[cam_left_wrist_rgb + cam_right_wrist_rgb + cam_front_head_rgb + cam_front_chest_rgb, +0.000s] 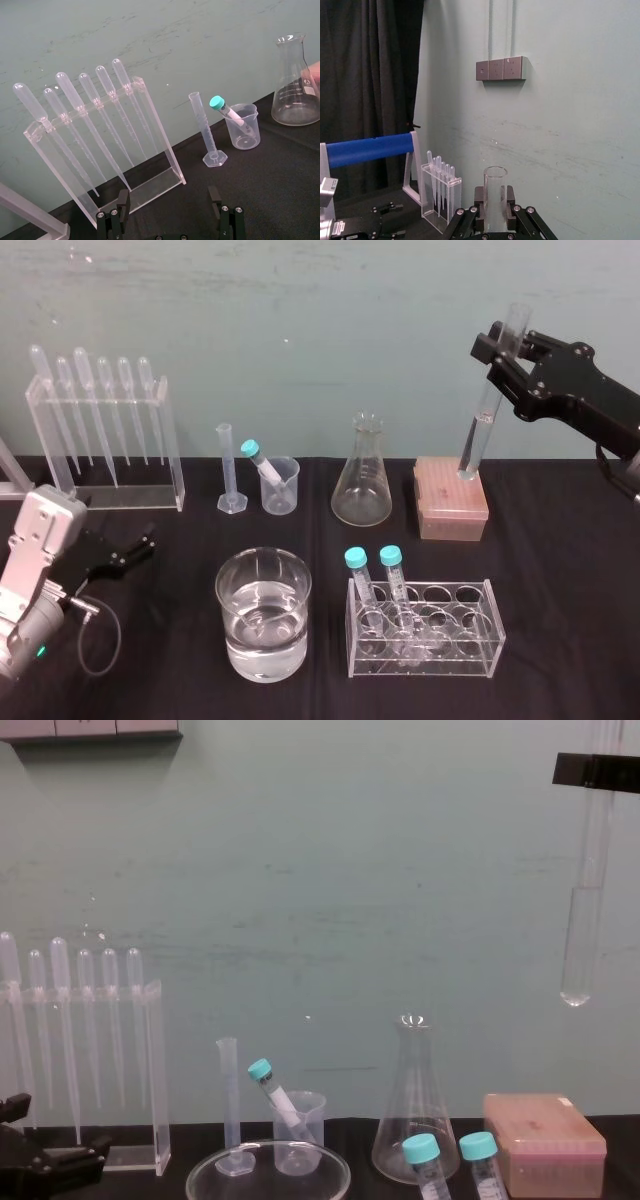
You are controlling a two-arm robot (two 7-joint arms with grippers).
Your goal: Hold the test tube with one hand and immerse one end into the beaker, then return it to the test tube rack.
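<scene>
Black cloth covers the desk [570, 640]. At its left edge the left tool [133, 546] rests low with its fingers spread apart and nothing between them. Behind it stands a clear pipette stand [105, 455] with six pipettes hanging in a row. Next comes a narrow graduated cylinder [228, 475], and just beside it a small beaker [281, 488], standing on the desk with a teal-capped tube [259, 460] leaning inside it. In front of these sits a large glass beaker [263, 615] partly filled with clear liquid. A conical flask [362, 480] stands between the small beaker and a pink box [451, 502]. Nearer the robot, the test tube rack [425, 632] carries two capped tubes at its left end. Well above the pink box the test tube [484, 410] hangs almost upright, round end down, clamped near its open top by the right tool [503, 348].
</scene>
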